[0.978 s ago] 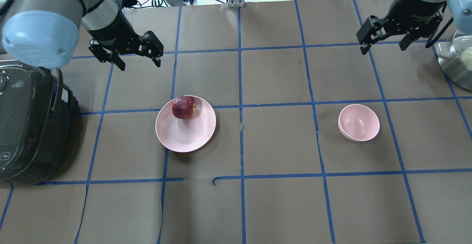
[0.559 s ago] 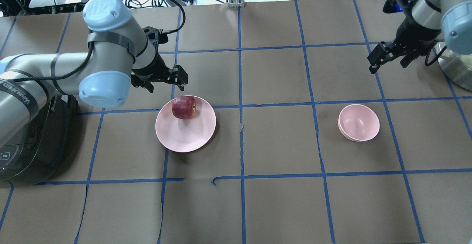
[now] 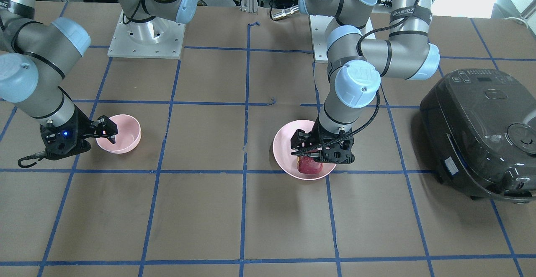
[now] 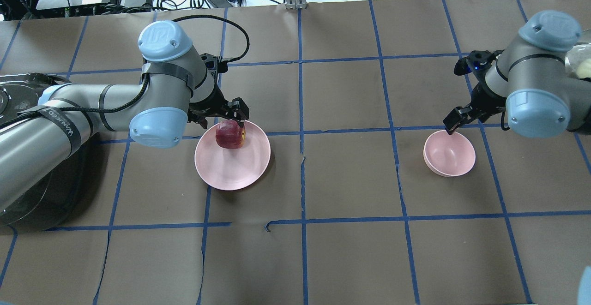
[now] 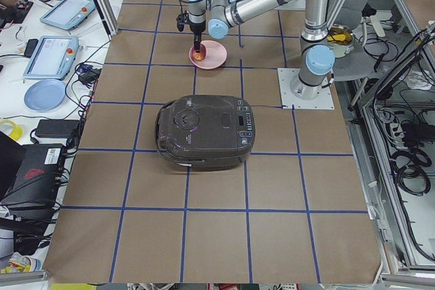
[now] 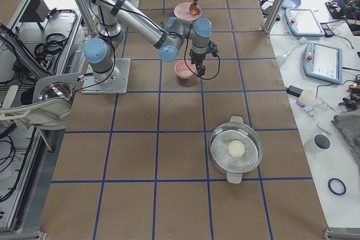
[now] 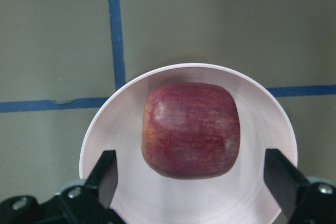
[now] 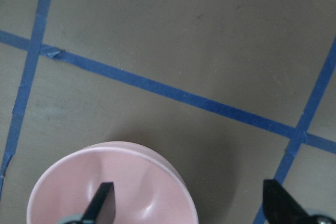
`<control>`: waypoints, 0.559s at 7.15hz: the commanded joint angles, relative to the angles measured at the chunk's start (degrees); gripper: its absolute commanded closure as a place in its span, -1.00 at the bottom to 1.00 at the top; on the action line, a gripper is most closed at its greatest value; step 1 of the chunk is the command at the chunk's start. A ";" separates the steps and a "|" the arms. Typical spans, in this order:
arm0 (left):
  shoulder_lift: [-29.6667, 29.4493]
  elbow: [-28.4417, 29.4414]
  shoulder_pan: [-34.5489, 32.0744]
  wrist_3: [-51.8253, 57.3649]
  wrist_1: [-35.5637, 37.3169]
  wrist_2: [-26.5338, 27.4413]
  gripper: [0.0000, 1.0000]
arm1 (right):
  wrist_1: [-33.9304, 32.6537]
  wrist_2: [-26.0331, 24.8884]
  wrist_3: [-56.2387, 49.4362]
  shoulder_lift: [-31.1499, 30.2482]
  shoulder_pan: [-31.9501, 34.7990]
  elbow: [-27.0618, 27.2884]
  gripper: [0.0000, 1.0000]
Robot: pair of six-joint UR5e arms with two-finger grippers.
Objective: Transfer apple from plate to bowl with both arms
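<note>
The dark red apple (image 4: 229, 135) sits on the far part of the pale pink plate (image 4: 231, 172); both also show in the left wrist view, the apple (image 7: 190, 129) on the plate (image 7: 252, 203). My left gripper (image 4: 224, 116) is open and low over the apple, one finger (image 7: 107, 174) on each side, not touching. The small pink bowl (image 4: 450, 153) stands to the right and is empty. My right gripper (image 4: 457, 121) is open at the bowl's far rim (image 8: 79, 192), with one finger (image 8: 102, 203) over the bowl and the other outside it.
A black rice cooker (image 3: 481, 130) stands on the robot's left side, partly under the left arm. A metal pot (image 6: 236, 150) with a pale round thing inside stands at the robot's right end. Blue tape lines grid the brown table (image 4: 351, 180).
The left gripper has moved right and down from the far left onto the apple. The right gripper has come down and nearer, to the bowl's far rim. Apple, plate and bowl have not moved.
</note>
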 commanded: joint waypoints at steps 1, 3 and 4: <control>-1.87 -0.57 -0.12 0.09 0.81 0.04 -1.00 | -0.27 -0.34 -0.06 1.11 -0.09 1.71 -0.81; -2.05 -0.58 -0.03 0.18 0.90 0.22 -1.00 | 0.09 -0.34 0.29 1.73 -0.09 2.50 0.35; -2.40 -0.58 -0.03 0.09 0.99 0.22 -1.00 | 0.26 -0.77 0.38 1.73 0.00 2.33 0.89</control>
